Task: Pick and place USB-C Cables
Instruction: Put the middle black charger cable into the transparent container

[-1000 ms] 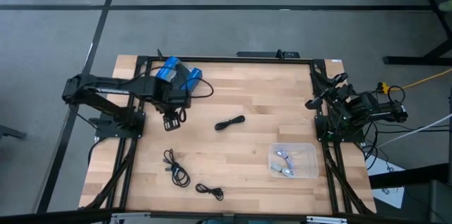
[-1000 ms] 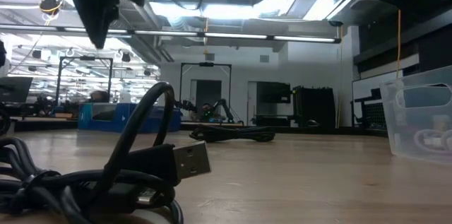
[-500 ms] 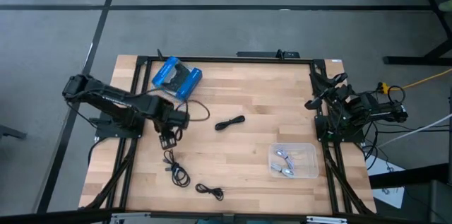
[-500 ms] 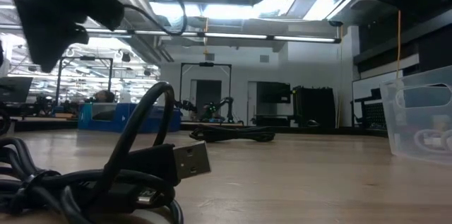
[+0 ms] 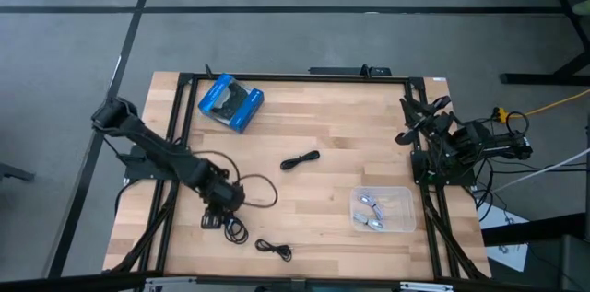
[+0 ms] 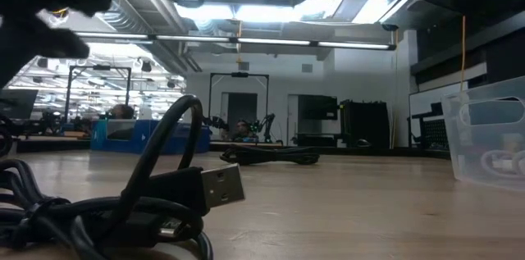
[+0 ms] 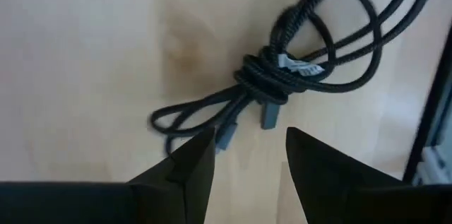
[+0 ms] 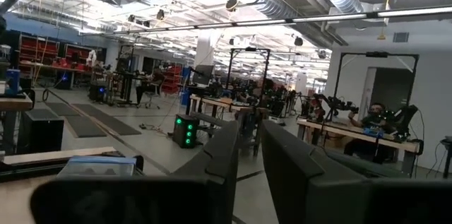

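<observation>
My left gripper (image 5: 216,216) (image 7: 247,157) is open and hangs low over a black USB-C cable bundle (image 5: 233,228) (image 7: 282,75) that lies flat on the wood near the table's near-left corner. The bundle's plug ends (image 7: 227,136) lie just ahead of the gap between the fingertips, untouched. Two more black cables lie on the table, one near the near edge (image 5: 275,250) and one at mid-table (image 5: 300,159). Silvery-grey cables (image 5: 371,211) lie in the clear tray. My right gripper (image 5: 422,117) (image 8: 251,160) waits at the right edge, fingers nearly together.
A blue-and-black package (image 5: 230,101) lies at the far left of the table. The clear plastic tray (image 5: 404,211) (image 6: 488,141) sits near-right. In the low view a black cable with a flat plug (image 6: 221,186) fills the foreground. Bare wood lies between mid-table and the tray.
My left gripper has travelled from beside the blue package toward the table's near edge and has come down low over the black cable bundle at the near left. The cables, the package and the tray have stayed where they were.
</observation>
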`<state>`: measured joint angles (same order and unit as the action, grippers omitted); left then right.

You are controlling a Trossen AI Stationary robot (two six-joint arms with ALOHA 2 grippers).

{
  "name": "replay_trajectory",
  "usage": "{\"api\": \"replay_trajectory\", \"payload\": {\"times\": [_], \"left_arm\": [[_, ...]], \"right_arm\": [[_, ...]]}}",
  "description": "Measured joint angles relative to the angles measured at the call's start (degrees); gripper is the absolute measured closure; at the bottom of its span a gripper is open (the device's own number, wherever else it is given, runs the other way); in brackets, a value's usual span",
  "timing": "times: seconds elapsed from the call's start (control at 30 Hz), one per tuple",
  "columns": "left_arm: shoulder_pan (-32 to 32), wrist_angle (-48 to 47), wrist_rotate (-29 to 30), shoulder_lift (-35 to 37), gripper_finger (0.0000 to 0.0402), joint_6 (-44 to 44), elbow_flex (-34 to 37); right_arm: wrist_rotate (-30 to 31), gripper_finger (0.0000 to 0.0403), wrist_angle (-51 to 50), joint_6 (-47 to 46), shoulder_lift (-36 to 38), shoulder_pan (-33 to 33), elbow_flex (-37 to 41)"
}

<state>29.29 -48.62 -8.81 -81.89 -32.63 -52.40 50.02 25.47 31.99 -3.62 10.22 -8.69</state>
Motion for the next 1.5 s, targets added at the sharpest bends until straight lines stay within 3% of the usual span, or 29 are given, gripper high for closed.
{"api": "replay_trajectory", "payload": {"times": [0.23, 0.47, 0.73, 1.07, 1.2, 1.33, 1.5], "left_arm": [[5.0, 5.0, -1.6, -8.8, 0.0234, 3.3, -0.1], [7.1, 5.7, 5.3, -14.7, 0.0234, 4.7, -3.7], [7.0, 11.9, 12.9, -16.4, 0.0234, 4.7, -5.6], [6.7, 8.6, 11.6, -15.5, 0.0234, -5.5, -6.5], [6.7, 6.0, 12.1, -15.5, 0.0234, -5.3, -9.7], [6.7, 0.9, 16.3, -15.5, 0.0234, 1.2, -13.8], [6.7, -0.4, 20.1, -15.5, 0.0234, 22.2, -16.2]], "right_arm": [[0.0, 0.0334, -0.1, -0.1, 0.0, 0.0, 0.0], [0.0, 0.0334, -0.1, -0.3, 0.0, 0.0, 0.0], [0.0, 0.0334, -0.1, -0.4, 0.0, 0.0, 0.0], [0.0, 0.0334, -0.1, -0.4, 0.0, 0.0, 0.0], [-0.1, 0.0334, -0.3, -0.4, 0.0, 0.0, 0.0], [-0.1, 0.0334, -0.6, -0.4, 0.0, 0.0, 0.0], [-0.1, 0.0334, -1.3, -0.4, 0.0, 0.0, 0.0]]}}
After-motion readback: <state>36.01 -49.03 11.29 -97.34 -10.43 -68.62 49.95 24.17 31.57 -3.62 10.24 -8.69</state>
